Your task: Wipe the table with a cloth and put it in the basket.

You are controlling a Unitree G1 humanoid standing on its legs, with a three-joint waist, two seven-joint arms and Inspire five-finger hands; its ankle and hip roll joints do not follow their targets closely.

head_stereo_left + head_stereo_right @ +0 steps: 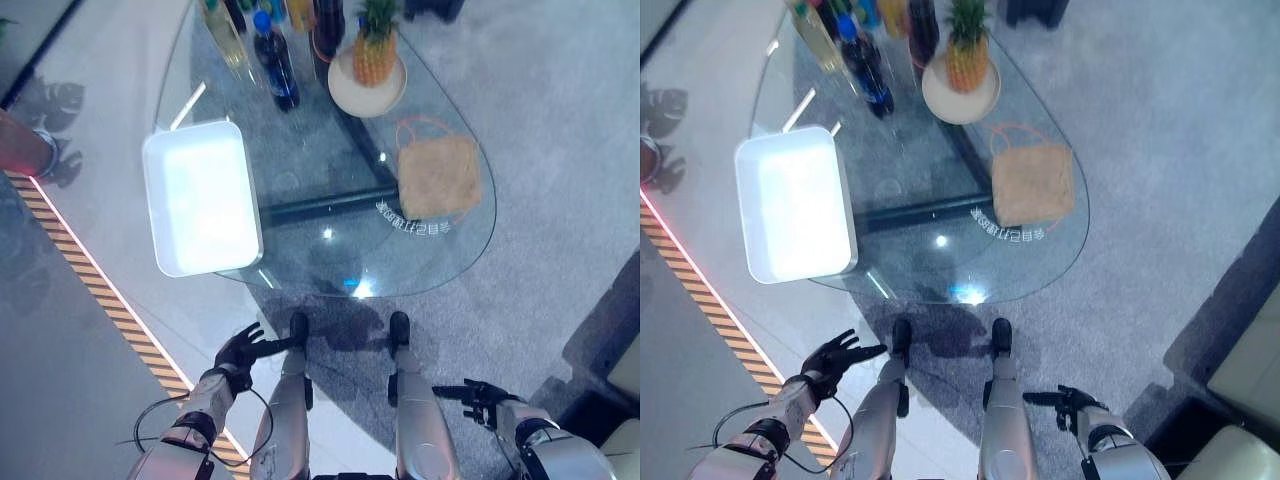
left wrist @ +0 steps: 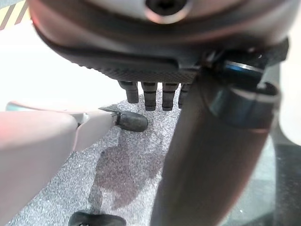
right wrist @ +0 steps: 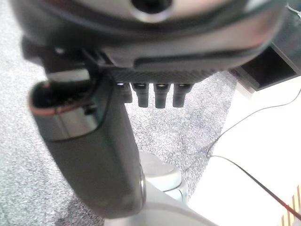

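A tan cloth [image 1: 438,176] with a thin orange loop at its far edge lies flat on the right part of the glass table [image 1: 320,262]. A white rectangular basket [image 1: 200,196] stands on the table's left edge and looks empty. My left hand [image 1: 243,350] hangs low in front of the table, well short of its near rim, open with fingers spread and holding nothing. My right hand [image 1: 481,396] is also low, at the lower right over the grey carpet, open and empty. In the wrist views the left hand's fingers [image 2: 149,94] and the right hand's fingers [image 3: 160,96] stick out straight.
Several bottles [image 1: 275,58] crowd the table's far side, next to a pineapple [image 1: 373,40] on a round plate [image 1: 345,88]. A striped strip [image 1: 100,290] runs across the floor on the left. A pale sofa corner [image 1: 1250,380] stands at the lower right.
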